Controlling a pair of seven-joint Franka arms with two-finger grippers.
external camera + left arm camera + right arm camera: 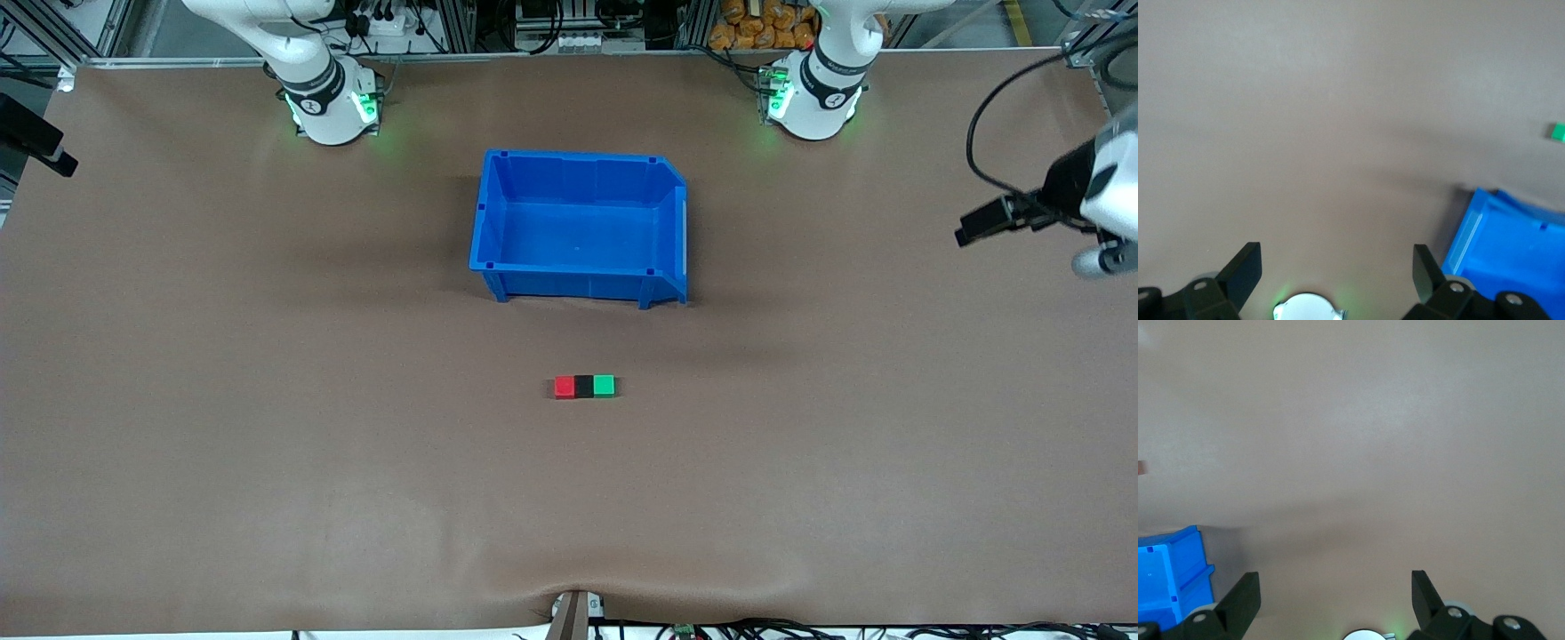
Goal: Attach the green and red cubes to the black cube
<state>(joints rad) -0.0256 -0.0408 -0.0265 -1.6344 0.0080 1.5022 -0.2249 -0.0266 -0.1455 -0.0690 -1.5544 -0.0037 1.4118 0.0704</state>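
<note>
The red cube (564,387), the black cube (583,386) and the green cube (604,385) lie in a row on the table, touching, with the black one in the middle. They are nearer the front camera than the blue bin (578,222). My left gripper (1337,257) is open and empty, high over the table by its own base. The green cube (1557,132) shows in the left wrist view. My right gripper (1335,583) is open and empty, high over bare table. A sliver of the red cube (1141,467) shows in the right wrist view. Both hands show in the front view.
The blue bin is empty; it also shows in the left wrist view (1511,247) and the right wrist view (1171,577). The arm bases (329,102) (813,89) stand at the table's back edge. My grippers jut in at both ends (36,133) (1049,204).
</note>
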